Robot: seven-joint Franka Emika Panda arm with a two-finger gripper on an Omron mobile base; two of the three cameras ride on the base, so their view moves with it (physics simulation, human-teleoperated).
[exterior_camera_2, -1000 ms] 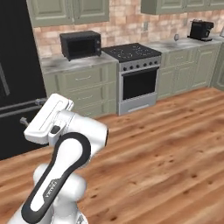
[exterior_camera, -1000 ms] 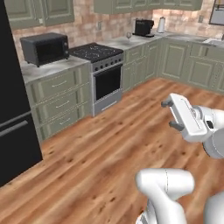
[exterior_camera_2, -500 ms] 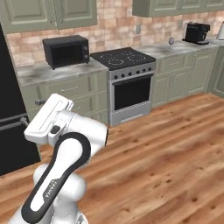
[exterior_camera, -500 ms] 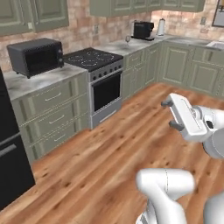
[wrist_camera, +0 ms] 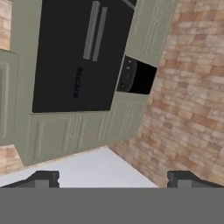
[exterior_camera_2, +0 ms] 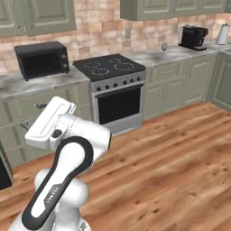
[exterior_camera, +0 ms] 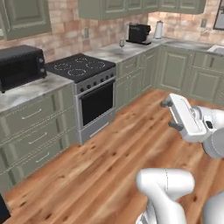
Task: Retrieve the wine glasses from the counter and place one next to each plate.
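We count one small grey stemmed wine glass (exterior_camera_2: 164, 46) on the marble counter (exterior_camera_2: 153, 56), one black box-shaped microwave oven (exterior_camera_2: 41, 59), one black glass stovetop (exterior_camera_2: 108, 66) with four ring marks, one black coffee machine (exterior_camera_2: 193, 36) and one white cylindrical paper towel roll (exterior_camera_2: 221, 34).

The white arm folds up from its base, the elbow bent low and the forearm rising. The hand is carried high, at about three o'clock in the left base view and nine o'clock in the right. The gripper (wrist_camera: 112, 178) holds nothing; its jaws stand wide apart, with the two dark fingertips (wrist_camera: 43, 178) at five and seven o'clock in the hand view.
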